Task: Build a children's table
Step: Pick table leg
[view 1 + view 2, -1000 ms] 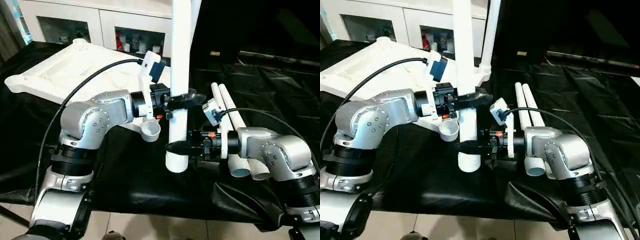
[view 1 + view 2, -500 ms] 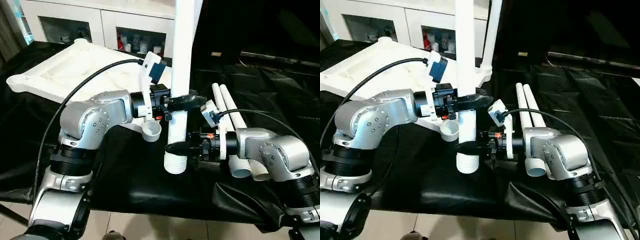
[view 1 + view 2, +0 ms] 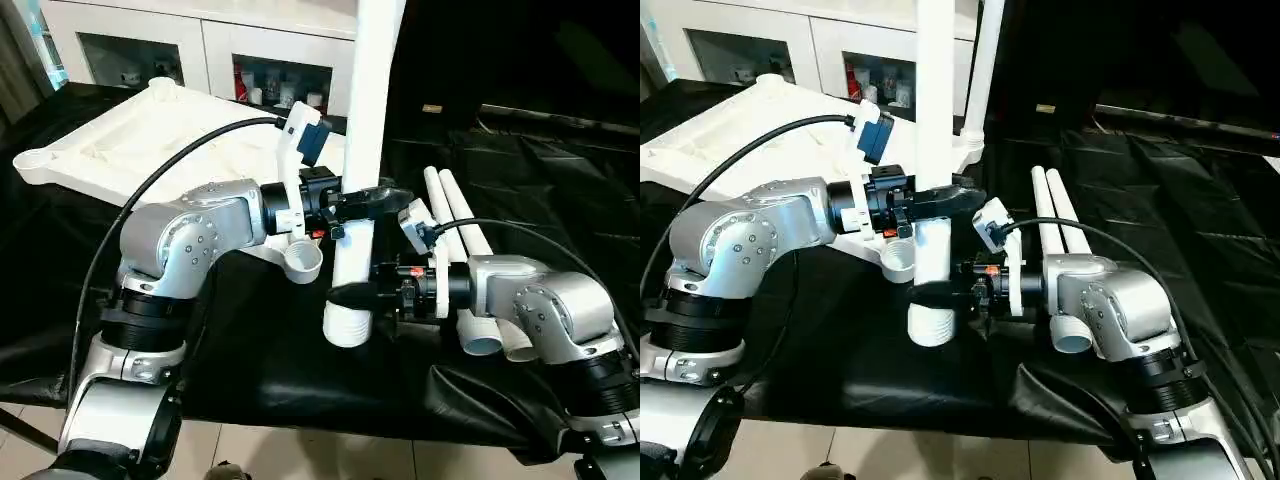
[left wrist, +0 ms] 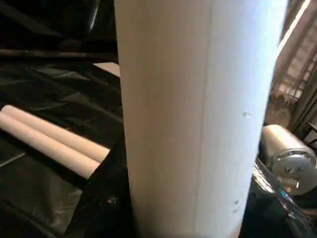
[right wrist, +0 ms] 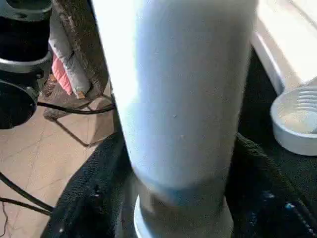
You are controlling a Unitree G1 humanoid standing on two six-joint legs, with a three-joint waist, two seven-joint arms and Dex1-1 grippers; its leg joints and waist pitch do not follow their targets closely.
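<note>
A: While the leg (image 3: 362,170) stands nearly upright near the table top (image 3: 150,140), how do we hold it?

B: We clamp the left gripper (image 3: 362,200) around its middle; the right gripper (image 3: 352,294) brackets its threaded lower end, whether gripping we cannot tell. Two spare legs (image 3: 462,235) lie right.
</note>
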